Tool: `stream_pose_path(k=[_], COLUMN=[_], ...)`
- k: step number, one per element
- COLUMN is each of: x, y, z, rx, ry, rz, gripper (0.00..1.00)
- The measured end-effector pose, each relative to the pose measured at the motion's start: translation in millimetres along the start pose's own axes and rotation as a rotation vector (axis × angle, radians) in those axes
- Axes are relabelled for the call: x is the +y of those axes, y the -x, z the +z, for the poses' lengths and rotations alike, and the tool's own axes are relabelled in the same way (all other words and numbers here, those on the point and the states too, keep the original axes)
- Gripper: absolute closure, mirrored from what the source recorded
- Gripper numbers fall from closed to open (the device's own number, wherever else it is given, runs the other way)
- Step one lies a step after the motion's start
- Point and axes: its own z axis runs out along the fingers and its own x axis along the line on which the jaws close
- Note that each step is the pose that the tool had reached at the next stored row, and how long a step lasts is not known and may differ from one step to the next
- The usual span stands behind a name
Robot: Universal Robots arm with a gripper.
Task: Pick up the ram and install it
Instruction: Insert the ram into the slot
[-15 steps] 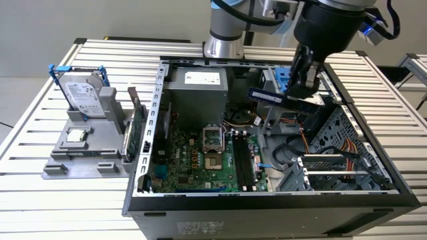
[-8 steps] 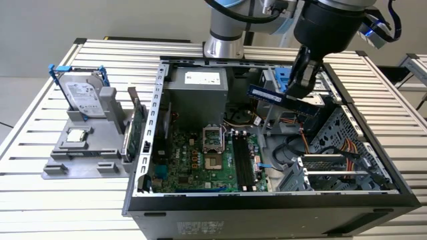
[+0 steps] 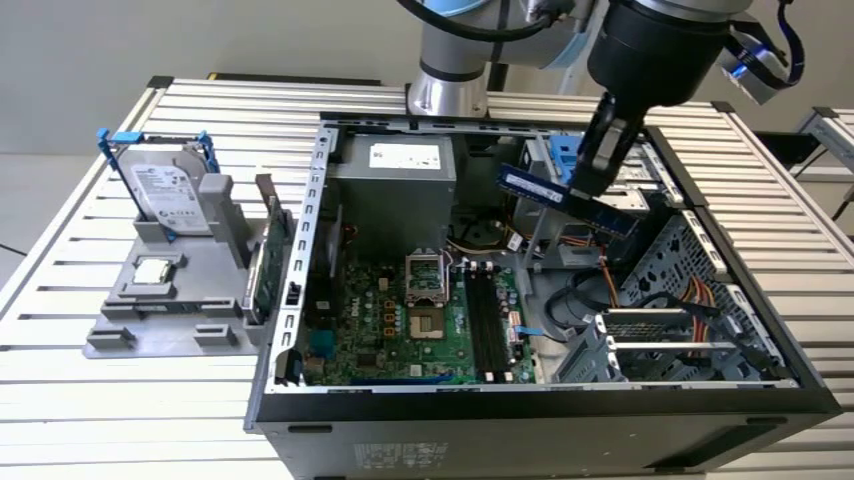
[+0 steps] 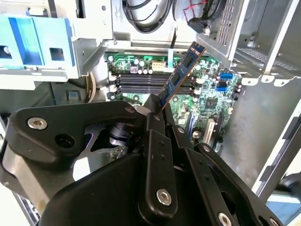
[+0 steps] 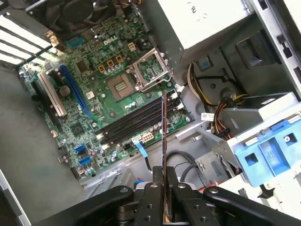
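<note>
The tool (image 3: 597,168) pinches the ram (image 3: 561,197) above the motherboard (image 3: 394,325), with the slots (image 3: 483,320) toward seven o'clock. Seemingly tilted, the stick could jam entering a slot.

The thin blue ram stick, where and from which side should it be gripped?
Clamp the thin blue ram stick across its two flat faces along one long edge, coming from above, as the black end effector does now. It is too thin to pinch edgewise, and the opposite long edge stays free for the black slots.

Matt black end effector (image 5: 163,178), smooth bluish circuit-board ram (image 3: 541,190) (dull grey sheet-metal case (image 3: 318,190))
</note>
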Motion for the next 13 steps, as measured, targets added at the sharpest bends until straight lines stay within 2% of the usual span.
stream_pose_path(k=[13], x=[0.0], y=[0.0], z=[0.0], rx=[-0.0042], ry=[0.0056], rz=[0.157], gripper=[1.0])
